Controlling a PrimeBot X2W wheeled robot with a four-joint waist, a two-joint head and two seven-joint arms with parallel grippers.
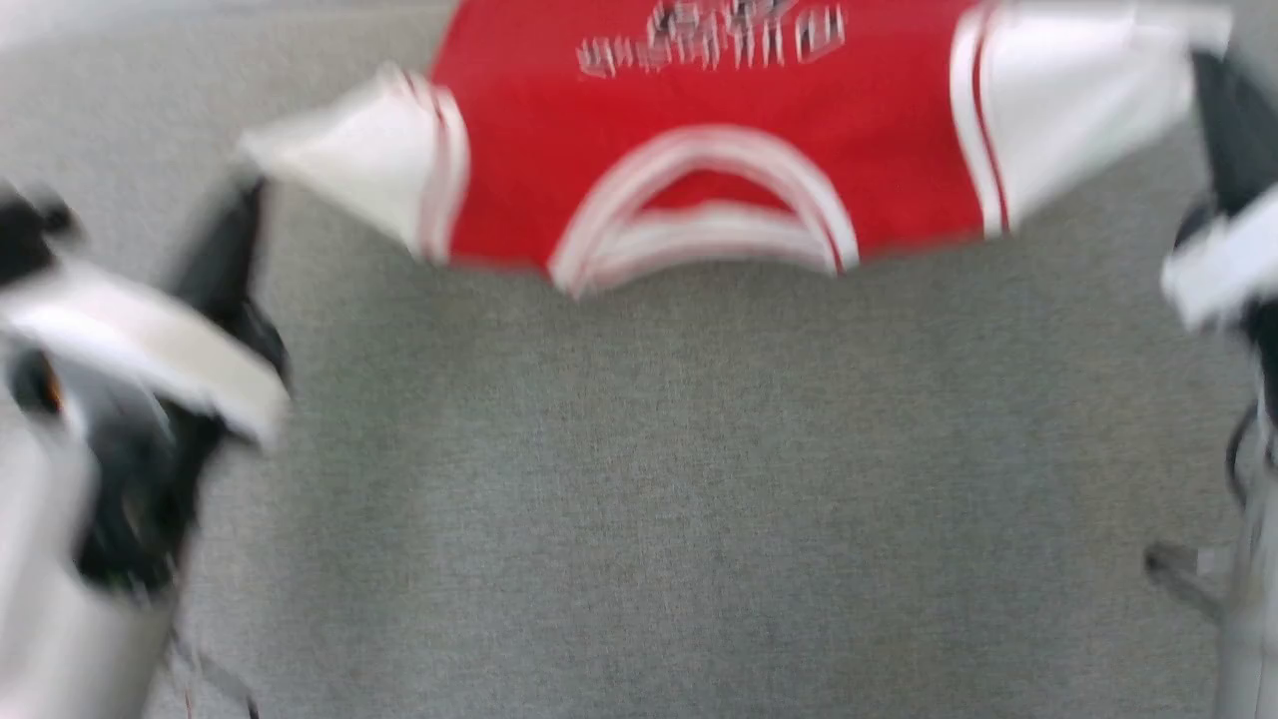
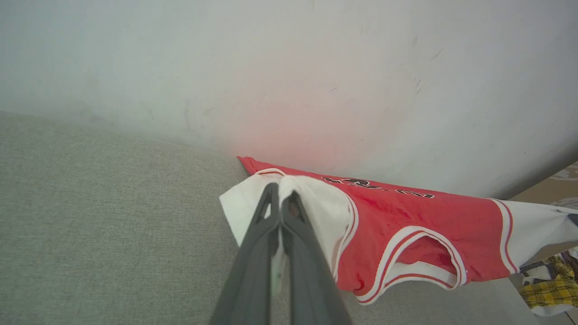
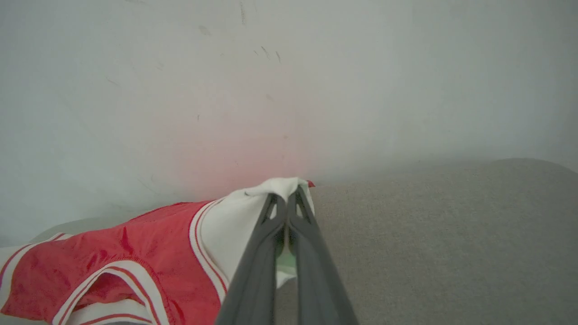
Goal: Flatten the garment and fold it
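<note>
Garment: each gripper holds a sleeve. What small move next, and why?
Probably lower both together, kept apart, until the garment lies flat on the grey surface: left gripper and right gripper are each shut on a white sleeve, and it is spread print-up between them.

one garment [image 1: 719,130], one left gripper [image 2: 282,192], one right gripper [image 3: 286,198], one plaid cloth [image 2: 548,289]

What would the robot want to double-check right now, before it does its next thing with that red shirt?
1. Grip of left gripper on left-hand sleeve: ok, shut on it.
2. Grip of right gripper on right-hand sleeve: ok, shut on it.
3. garment spread between both sleeves, print upward: ok.
4. far hem lying flat: cannot tell.
5. collar lying flat: cannot tell, head view blurred.
</note>
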